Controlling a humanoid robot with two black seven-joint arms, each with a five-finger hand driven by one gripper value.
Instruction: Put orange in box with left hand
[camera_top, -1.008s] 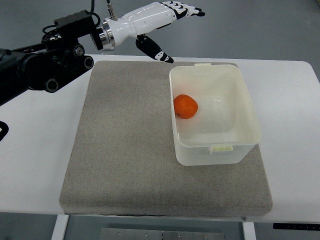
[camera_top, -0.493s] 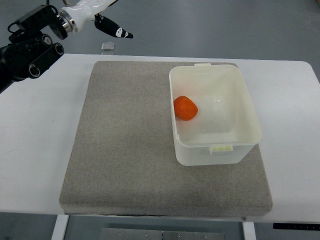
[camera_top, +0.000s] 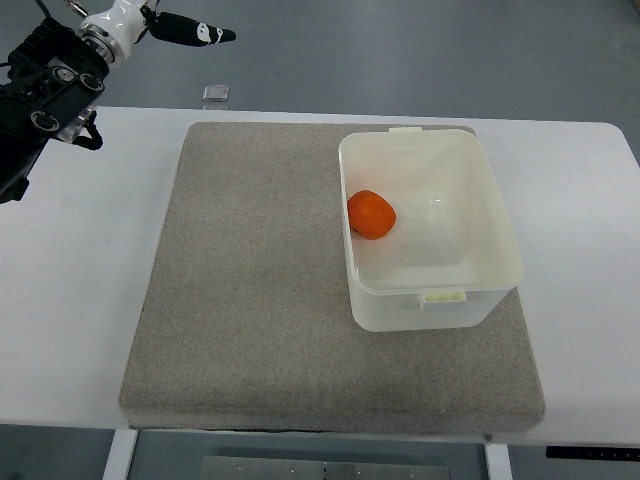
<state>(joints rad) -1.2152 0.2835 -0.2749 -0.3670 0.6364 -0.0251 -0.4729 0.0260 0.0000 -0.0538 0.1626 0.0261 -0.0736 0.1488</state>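
Orange lies inside the white plastic box, on the box floor against its left wall, about midway along that wall. Box stands upright and uncovered on the right half of a grey felt mat, with its far rim close to the mat's far edge. The mat covers most of the middle of the white worktop. Left arm enters at the far left corner of the worktop, black jointed links over the corner itself. The left hand is raised beyond the far edge, mostly cut off by the top of the picture; only the white wrist and one dark-tipped digit pointing right can be seen, so I cannot tell how the fingers stand. The hand is well apart from box and orange and touches nothing in view. A small clear block sits at the far edge of the worktop, just beyond the mat's far left corner.
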